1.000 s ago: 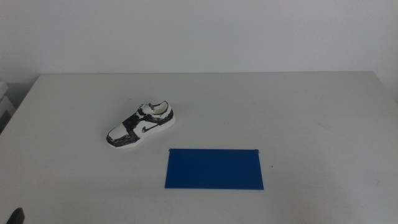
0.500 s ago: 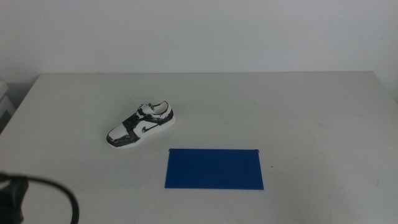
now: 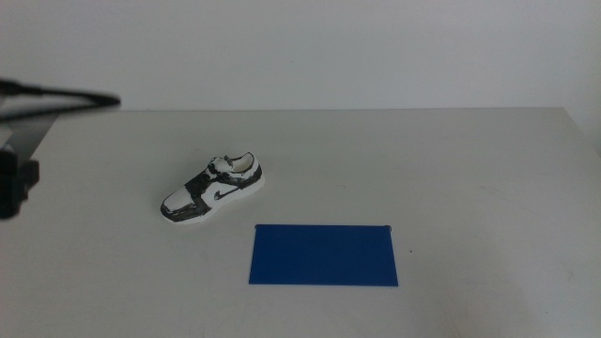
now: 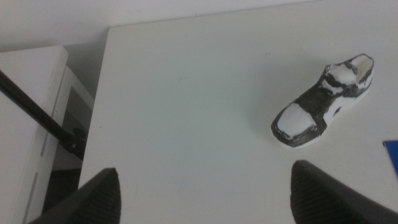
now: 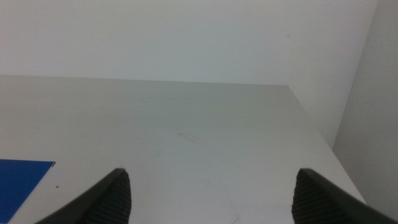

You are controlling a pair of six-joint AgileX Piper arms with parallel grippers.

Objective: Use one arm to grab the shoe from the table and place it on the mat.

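The white and black shoe [image 3: 214, 188] lies on the table [image 3: 451, 160], left of centre, its toe toward the front left. The blue mat [image 3: 324, 254] lies flat just in front and right of it, with a gap between them. The left arm [image 3: 14, 178] with its black cable shows at the picture's left edge, well left of the shoe. In the left wrist view its gripper [image 4: 205, 169] is open and empty, high above the table's left part, with the shoe [image 4: 323, 99] ahead of it. The right gripper [image 5: 212, 170] is open and empty over the table's right side; a corner of the mat [image 5: 22, 180] shows there.
A white cabinet [image 4: 31, 112] and a black rod [image 4: 37, 112] stand off the table's left edge. A white wall rises behind the table. The table's right edge [image 5: 317, 134] shows in the right wrist view.
The left arm has risen from the bottom left corner of the middle view to the upper left edge. The shoe and mat have not moved.
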